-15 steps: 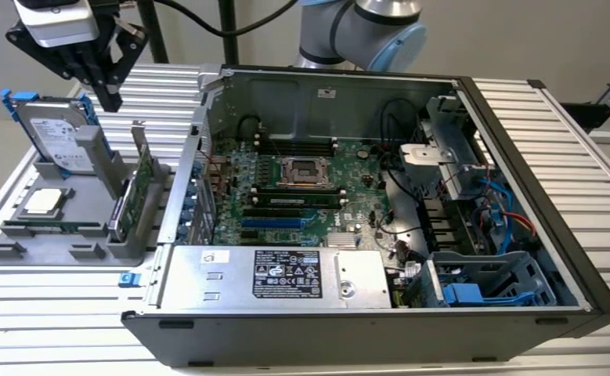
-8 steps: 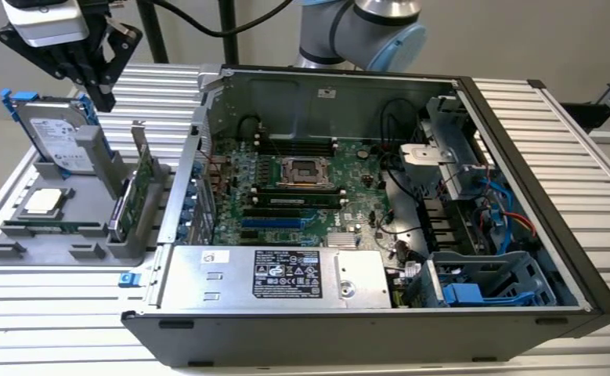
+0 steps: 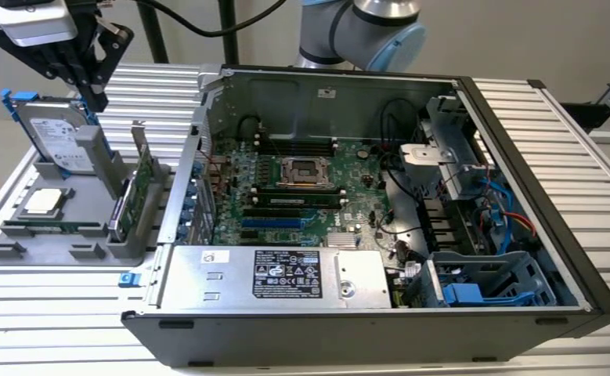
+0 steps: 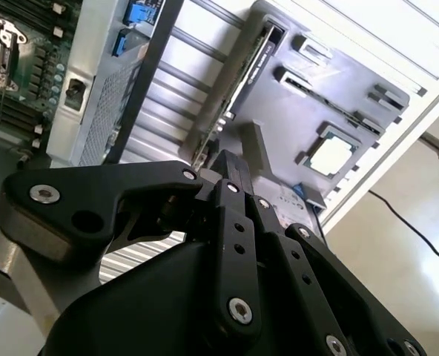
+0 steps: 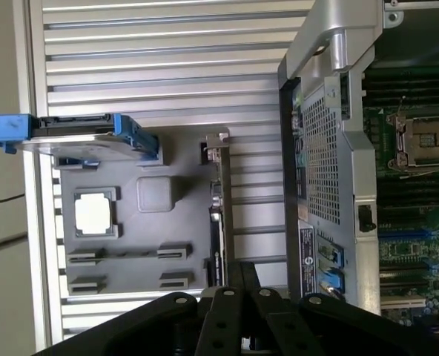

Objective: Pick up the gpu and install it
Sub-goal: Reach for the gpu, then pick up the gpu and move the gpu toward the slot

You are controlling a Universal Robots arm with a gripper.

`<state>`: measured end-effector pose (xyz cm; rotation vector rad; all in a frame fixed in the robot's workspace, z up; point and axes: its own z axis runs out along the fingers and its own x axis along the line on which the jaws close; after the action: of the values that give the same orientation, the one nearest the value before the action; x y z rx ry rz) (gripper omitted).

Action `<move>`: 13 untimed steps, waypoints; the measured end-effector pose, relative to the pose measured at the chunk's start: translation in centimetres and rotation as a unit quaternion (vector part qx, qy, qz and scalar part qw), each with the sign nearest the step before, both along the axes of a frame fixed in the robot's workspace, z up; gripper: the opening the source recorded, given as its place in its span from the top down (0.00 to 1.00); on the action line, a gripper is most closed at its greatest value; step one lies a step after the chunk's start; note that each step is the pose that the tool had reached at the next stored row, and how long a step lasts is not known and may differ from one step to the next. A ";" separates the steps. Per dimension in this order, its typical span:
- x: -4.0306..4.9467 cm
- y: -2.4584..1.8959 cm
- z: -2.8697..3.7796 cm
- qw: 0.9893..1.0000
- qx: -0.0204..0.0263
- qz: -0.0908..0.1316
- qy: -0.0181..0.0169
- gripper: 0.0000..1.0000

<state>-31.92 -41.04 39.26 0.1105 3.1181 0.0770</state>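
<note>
The gpu (image 3: 138, 192) stands on edge in a slot of the grey holder tray (image 3: 33, 235), at the exterior view's left beside the open computer case (image 3: 388, 313). Its silver bracket (image 3: 138, 145) points up. Both wrist views show the card edge-on, as a thin dark strip (image 5: 219, 215) (image 4: 243, 80). My gripper (image 3: 95, 100) hangs above the tray near the hard drive, up and to the exterior view's left of the gpu and apart from it. The black fingers (image 5: 242, 271) (image 4: 227, 163) meet at their tips with nothing between them.
A silver hard drive with a blue frame (image 3: 59, 137) (image 5: 86, 133) stands upright in the tray, just below the gripper. A processor chip (image 3: 44, 201) (image 5: 95, 213) (image 4: 331, 156) lies flat beside it. The case holds the motherboard (image 3: 283, 188), its expansion slots (image 3: 273, 222), a power supply (image 3: 273, 274) and cables.
</note>
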 end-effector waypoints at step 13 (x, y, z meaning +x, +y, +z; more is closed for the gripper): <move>-0.68 -0.01 0.00 1.000 0.001 0.000 0.000 1.00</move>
<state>-32.60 -41.05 39.26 0.1105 3.1180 0.0787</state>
